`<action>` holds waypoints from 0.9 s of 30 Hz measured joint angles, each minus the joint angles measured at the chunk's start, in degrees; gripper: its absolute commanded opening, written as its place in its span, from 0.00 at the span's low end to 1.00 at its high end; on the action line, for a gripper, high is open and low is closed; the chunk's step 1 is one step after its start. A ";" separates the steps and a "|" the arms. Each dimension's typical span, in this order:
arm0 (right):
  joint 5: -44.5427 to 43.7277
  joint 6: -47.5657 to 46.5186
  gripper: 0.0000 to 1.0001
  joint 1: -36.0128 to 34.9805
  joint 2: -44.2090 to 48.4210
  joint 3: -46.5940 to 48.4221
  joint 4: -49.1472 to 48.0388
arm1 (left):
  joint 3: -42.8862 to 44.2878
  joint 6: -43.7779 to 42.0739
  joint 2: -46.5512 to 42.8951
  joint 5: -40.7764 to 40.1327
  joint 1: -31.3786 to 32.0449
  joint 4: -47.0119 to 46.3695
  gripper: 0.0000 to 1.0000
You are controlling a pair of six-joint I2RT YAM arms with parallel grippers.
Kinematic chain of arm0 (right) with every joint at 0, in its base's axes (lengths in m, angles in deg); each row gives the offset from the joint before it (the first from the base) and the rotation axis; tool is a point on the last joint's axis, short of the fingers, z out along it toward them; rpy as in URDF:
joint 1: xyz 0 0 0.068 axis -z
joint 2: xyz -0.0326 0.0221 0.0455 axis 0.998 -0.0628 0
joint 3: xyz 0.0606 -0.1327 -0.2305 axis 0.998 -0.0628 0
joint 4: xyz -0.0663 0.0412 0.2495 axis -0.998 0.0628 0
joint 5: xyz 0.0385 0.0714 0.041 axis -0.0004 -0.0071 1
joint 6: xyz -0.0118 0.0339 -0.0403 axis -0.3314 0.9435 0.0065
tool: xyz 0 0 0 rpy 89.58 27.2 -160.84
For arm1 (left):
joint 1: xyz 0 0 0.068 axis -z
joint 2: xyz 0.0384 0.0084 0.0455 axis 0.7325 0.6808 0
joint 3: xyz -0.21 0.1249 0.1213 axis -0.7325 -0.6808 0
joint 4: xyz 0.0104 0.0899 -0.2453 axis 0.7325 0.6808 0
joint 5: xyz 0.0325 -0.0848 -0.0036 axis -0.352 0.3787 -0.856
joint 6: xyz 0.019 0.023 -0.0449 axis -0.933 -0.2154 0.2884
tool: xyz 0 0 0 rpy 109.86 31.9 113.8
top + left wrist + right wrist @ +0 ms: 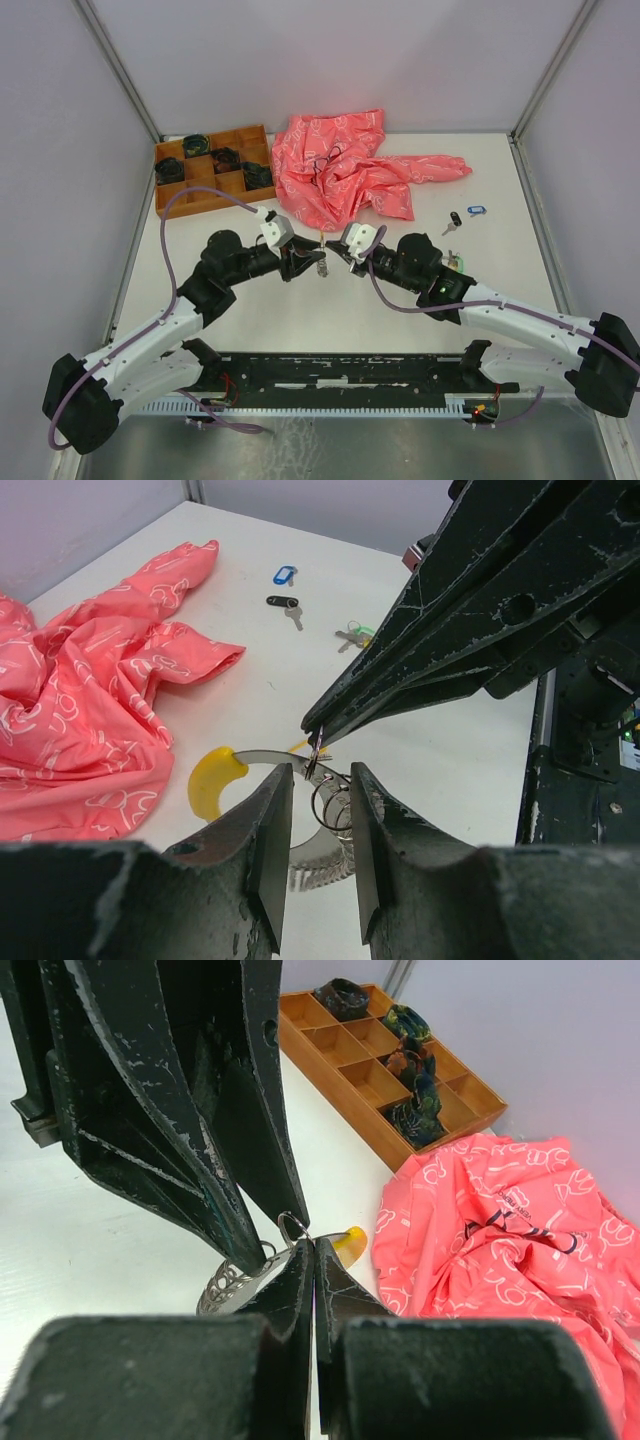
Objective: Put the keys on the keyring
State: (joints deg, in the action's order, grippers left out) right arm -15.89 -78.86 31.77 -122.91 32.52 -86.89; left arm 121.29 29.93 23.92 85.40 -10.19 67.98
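Far left there's the orange wooden compartment tray (200,200) with dark coiled bundles (226,157) sitting in it, not part of this job. Next over, the left gripper (320,780) is straddling the coiled end of the keyring (333,810), that silvery wire loop with a yellow plastic segment (214,780), near the middle of the white table (300,320). There's a gap showing between the jaws, so honestly I can't tell if it's gripping or just bracketing the coil. The right gripper (313,1250) is clenched fully, its tips pressing together right at the wire beside a small metal loop (292,1226). I can't tell exactly what it's pinching. The crumpled coral-pink printed cloth (340,170) is lying behind them. Off to the right, the blue-tagged silver key (476,210), black-tagged key (455,219) and green-tagged key (352,635) are lying well apart from the ring, so nothing looks threaded. I'd guess they're prepping the ring's opening. Next it's going to need a steady hold on the ring and a trip right for a key.
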 measured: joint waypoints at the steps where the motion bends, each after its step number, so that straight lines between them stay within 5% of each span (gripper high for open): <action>1: 0.26 -0.04 0.01 0.00 0.00 -0.02 0.00 | 0.00 -0.28 -0.02 0.33 -0.02 0.00 0.36; 27: 3.67 -1.99 0.01 0.00 0.76 -1.51 -0.15 | 2.51 -9.99 -2.47 2.75 -0.20 9.27 0.29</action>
State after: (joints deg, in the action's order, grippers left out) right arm -12.21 -80.85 31.77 -122.15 31.01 -87.04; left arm 123.81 19.94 21.45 88.15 -10.39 77.25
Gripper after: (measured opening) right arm 0.012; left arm 0.297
